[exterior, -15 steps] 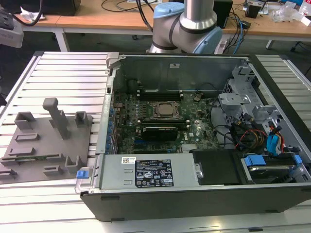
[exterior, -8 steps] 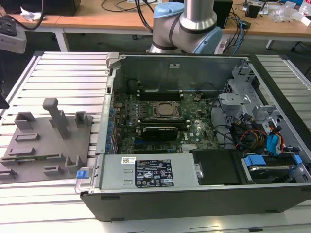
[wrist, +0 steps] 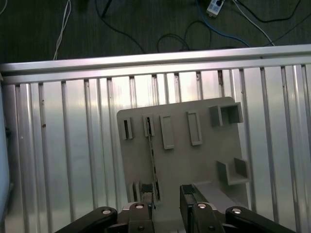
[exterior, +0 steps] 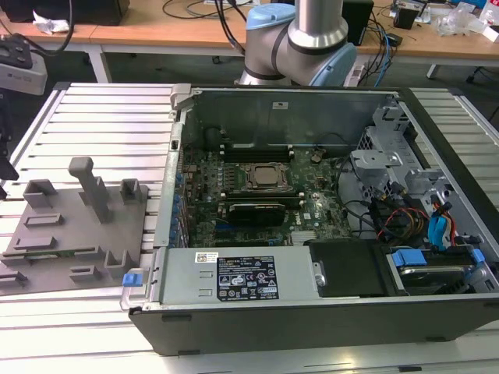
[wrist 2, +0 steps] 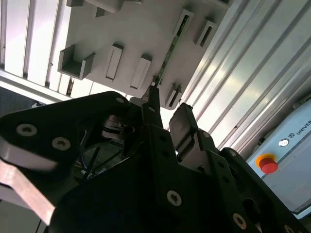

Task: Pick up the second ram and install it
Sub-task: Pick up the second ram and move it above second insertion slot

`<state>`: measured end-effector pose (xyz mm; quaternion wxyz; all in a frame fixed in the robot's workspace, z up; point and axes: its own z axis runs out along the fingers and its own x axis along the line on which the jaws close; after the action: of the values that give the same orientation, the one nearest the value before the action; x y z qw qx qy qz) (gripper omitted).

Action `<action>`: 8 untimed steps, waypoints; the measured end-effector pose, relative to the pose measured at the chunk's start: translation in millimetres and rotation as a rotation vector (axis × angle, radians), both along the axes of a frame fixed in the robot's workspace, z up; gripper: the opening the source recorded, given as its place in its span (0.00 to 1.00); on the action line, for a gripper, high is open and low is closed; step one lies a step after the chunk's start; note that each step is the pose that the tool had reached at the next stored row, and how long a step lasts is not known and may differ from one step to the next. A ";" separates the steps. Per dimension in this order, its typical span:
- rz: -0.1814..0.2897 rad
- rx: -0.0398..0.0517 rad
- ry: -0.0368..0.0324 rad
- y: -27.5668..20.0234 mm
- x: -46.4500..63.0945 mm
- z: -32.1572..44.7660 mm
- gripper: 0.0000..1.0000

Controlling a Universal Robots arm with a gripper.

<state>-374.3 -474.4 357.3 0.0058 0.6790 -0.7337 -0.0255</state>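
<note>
The second ram [wrist: 153,162], a thin, flat, long green circuit-board stick, is standing on its long edge in the grey fixture plate [wrist: 204,160]. It is showing as little more than a narrow line with small dark marks spaced along it. It is running straight between two small upright slotted blocks, one at each end. In the second wrist view its green edge is catching the light against the pale plate.

The black gripper [wrist: 167,203] is hanging over the near end of the stick with its fingers [wrist: 190,201] spread apart and clamping nothing. The stick's near end is lying just beside the inner face of one finger, and the other finger is standing clear of it. Whether that nearer finger is touching the board cannot be told.

In the exterior view, the plate is sitting on the ribbed aluminium table [exterior: 101,117] at the exterior view's left, just beside the open computer case [exterior: 312,331]. Inside the case the motherboard [exterior: 312,212] is lying exposed, with long black memory sockets [exterior: 253,148] running across it. The arm [exterior: 312,31], silver with pale blue joints, is rising behind the case.
</note>
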 end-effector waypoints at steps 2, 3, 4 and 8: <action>0.000 0.0000 0.0000 -0.1 0.0 -2.6 0.36; 0.000 -0.0001 0.0000 -0.1 0.0 -3.7 0.36; 0.000 0.0000 0.0000 -0.1 0.0 -4.2 0.36; 0.000 0.0001 0.0000 -0.1 0.0 -6.7 0.36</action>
<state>-374.3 -474.5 350.7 0.0058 0.6790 -0.7337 -0.0255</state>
